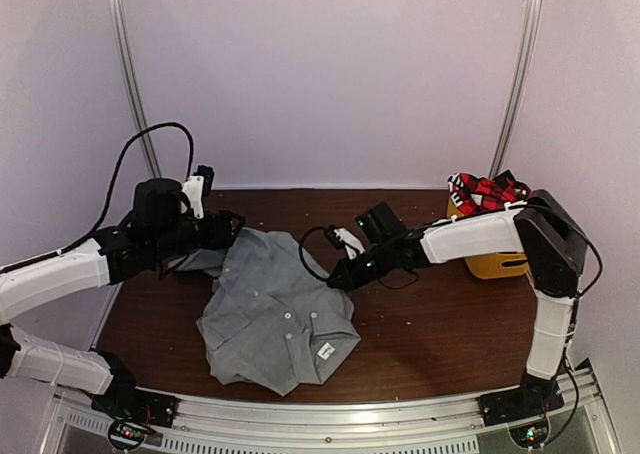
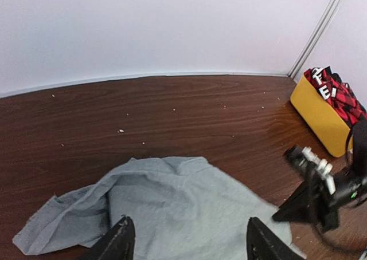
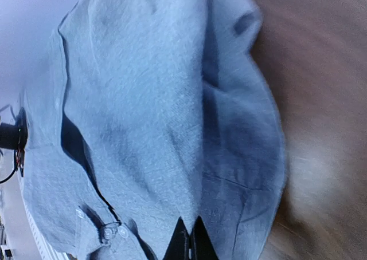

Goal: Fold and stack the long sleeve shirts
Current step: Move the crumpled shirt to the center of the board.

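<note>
Right gripper is clenching on the 3 o'clock edge of the grey shirt, probably to pull that side flat for folding. Opposite, the left gripper is hovering released and empty over the 10 o'clock corner. The garment is lying rumpled, buttons up, at the table centre. At 2 o'clock, the plaid shirt is waiting in the yellow tub.

A dark wood table stands within plain white walls and 2 metal rails.
</note>
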`<state>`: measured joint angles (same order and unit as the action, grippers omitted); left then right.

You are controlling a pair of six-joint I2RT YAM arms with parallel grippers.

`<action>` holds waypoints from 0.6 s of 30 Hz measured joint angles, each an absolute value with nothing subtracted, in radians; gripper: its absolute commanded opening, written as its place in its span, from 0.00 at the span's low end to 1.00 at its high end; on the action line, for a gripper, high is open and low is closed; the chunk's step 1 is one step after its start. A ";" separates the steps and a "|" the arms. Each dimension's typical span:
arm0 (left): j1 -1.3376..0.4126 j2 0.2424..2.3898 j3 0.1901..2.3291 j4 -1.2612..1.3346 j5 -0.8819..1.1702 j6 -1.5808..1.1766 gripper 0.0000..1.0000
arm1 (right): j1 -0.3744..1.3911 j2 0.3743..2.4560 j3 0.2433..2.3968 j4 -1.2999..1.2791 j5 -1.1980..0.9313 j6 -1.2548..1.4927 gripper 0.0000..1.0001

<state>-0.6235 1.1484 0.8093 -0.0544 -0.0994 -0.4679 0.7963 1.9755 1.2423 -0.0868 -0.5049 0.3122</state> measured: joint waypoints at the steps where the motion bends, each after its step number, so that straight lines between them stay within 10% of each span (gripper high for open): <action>1: -0.624 1.140 0.806 -0.059 -0.105 -0.460 0.77 | 0.767 1.933 1.228 -0.115 -0.494 0.304 0.00; 6: -0.624 1.087 0.771 -0.060 -0.118 -0.422 0.84 | 0.507 1.671 1.227 -0.243 -0.381 0.252 0.10; 12: -0.624 1.080 0.739 -0.045 -0.086 -0.390 0.92 | 0.365 1.690 1.358 -0.348 -0.155 0.204 0.75; 18: -0.624 1.098 0.707 0.000 -0.039 -0.379 0.93 | 0.476 1.685 1.221 -0.363 -0.081 0.178 0.80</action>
